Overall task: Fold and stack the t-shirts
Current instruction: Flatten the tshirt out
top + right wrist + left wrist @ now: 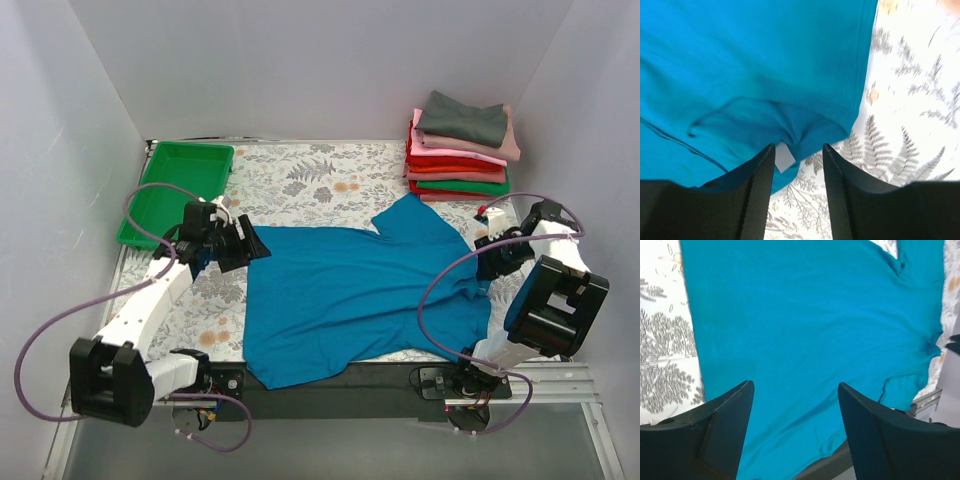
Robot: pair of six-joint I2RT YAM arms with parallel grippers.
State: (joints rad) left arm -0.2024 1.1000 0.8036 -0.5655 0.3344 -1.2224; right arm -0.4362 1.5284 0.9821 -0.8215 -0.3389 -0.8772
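Note:
A teal-blue t-shirt [350, 295] lies spread flat across the middle of the table, its hem toward the left. My left gripper [243, 243] is open and empty at the shirt's far left corner; the left wrist view shows the teal cloth [805, 325] between its fingers [725, 425]. My right gripper [487, 262] is open at the shirt's right edge, by the collar; the right wrist view shows the collar and its white neck label [784, 156] between the fingers [757, 190]. A stack of folded t-shirts [460, 150], grey on top, then pink, red and green, sits at the back right.
A green plastic tray [178, 185] stands at the back left. A floral cloth [300, 175] covers the table. White walls close in the back and both sides. Purple cables loop beside both arms.

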